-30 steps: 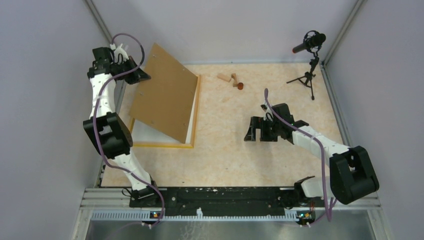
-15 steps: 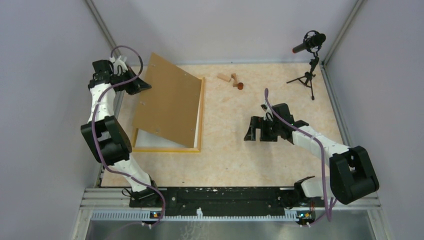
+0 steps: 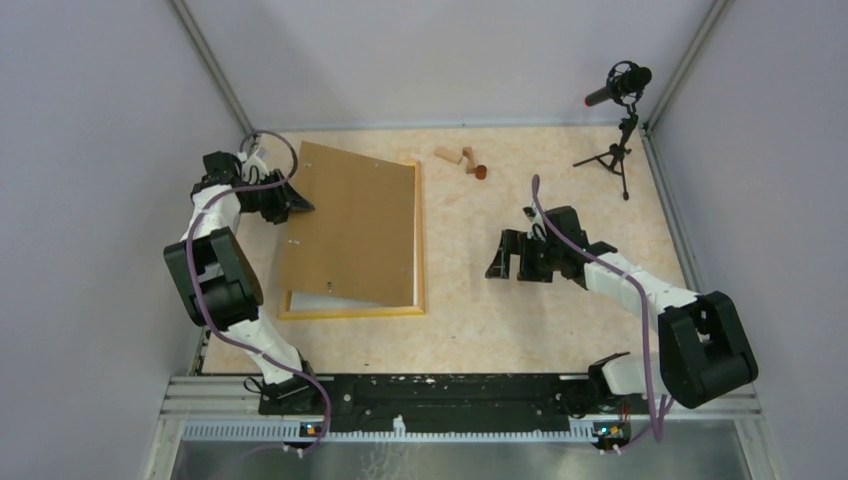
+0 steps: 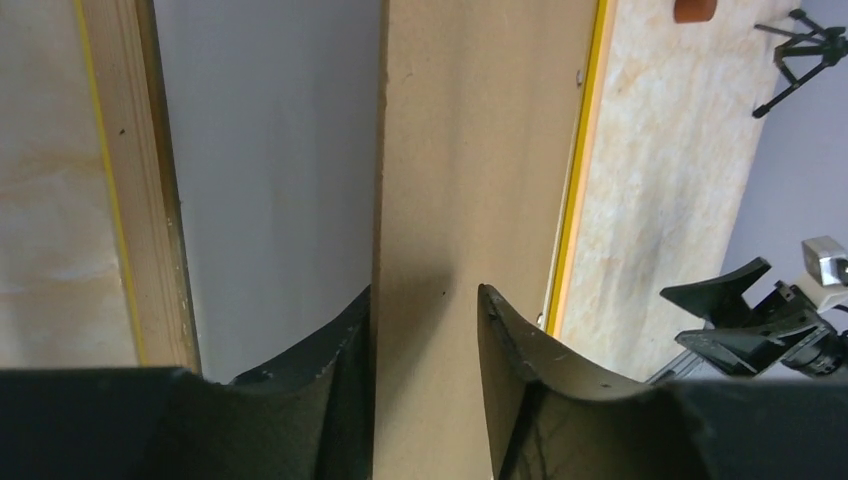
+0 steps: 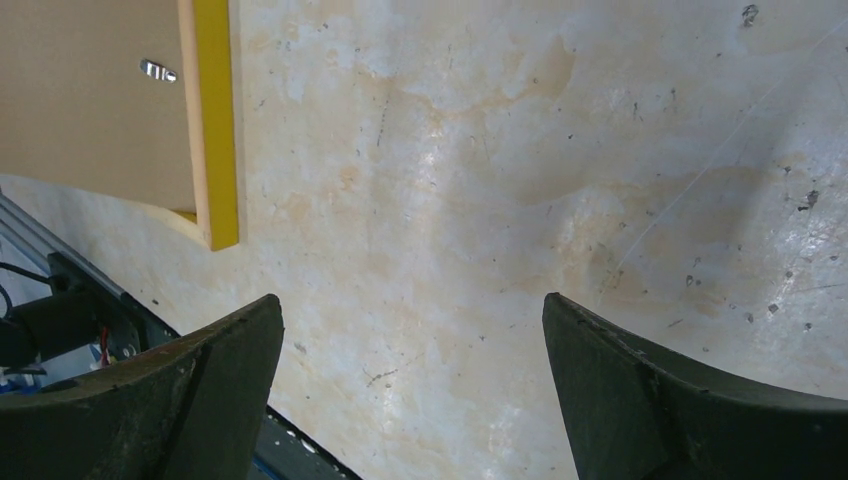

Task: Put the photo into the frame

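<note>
- The left gripper (image 3: 292, 205), its jaws opening at the left edge of the brown backing board (image 3: 350, 225), lets the board go over the frame (image 3: 419, 240).
- The frame lies flat on the left of the surface (image 3: 560, 330). Only a white strip of the photo (image 3: 312, 297) shows inside its near rail.
- The right gripper (image 3: 508, 262) hovers well apart, jaws spread.

Thin yellow frame (image 3: 350, 312) flat, left of centre; photo (image 3: 312, 293) inside it, only white strip visible.
</note>
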`<act>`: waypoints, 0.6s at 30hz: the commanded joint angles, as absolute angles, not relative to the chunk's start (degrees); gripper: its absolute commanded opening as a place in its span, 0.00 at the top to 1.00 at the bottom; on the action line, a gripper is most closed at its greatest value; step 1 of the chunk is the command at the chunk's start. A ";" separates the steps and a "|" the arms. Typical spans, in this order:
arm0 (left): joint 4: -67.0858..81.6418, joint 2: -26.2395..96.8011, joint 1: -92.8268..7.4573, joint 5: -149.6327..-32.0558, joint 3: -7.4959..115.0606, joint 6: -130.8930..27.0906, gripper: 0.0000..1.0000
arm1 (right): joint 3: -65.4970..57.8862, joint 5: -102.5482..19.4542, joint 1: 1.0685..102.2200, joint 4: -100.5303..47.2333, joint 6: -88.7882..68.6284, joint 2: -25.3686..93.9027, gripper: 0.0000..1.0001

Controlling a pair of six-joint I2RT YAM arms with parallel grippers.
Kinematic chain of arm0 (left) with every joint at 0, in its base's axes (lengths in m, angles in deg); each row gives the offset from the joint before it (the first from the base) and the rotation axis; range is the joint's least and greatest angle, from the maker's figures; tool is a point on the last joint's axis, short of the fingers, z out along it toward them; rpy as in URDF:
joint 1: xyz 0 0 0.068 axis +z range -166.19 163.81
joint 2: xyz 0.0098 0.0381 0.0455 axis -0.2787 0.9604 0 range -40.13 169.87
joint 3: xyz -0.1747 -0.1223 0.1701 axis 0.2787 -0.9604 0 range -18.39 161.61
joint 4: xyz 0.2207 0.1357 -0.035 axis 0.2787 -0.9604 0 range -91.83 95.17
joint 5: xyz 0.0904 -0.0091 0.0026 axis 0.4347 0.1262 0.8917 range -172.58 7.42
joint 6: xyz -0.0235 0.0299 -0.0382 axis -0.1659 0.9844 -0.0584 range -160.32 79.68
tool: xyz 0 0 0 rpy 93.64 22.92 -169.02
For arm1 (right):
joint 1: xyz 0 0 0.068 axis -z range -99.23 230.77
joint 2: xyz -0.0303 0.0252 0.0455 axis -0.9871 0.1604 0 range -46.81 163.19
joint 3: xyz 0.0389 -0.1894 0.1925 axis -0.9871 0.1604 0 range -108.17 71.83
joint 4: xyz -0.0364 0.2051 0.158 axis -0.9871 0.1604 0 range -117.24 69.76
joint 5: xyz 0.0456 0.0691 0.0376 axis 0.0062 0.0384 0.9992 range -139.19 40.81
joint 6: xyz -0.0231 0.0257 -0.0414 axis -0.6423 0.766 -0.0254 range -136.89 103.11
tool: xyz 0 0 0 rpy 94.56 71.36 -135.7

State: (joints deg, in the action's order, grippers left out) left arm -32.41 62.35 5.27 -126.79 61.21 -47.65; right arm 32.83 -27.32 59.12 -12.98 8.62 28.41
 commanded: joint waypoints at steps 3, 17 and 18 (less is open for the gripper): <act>-29.00 58.31 5.35 -126.88 56.87 -46.74 0.48 | 32.55 -24.62 58.47 -19.34 11.75 31.38 0.01; -23.84 53.42 -0.44 -106.99 48.82 -51.07 0.21 | 26.57 -22.65 52.53 -25.71 18.27 43.69 0.01; -24.36 53.76 -1.51 -104.00 49.09 -52.03 0.19 | 25.96 -23.33 52.21 -25.44 18.31 44.20 0.01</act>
State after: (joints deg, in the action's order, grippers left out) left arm -25.31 55.07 2.23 -114.64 48.46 -49.45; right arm 29.55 -22.05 53.96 -23.28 17.24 42.42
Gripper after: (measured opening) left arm 0.782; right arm 0.985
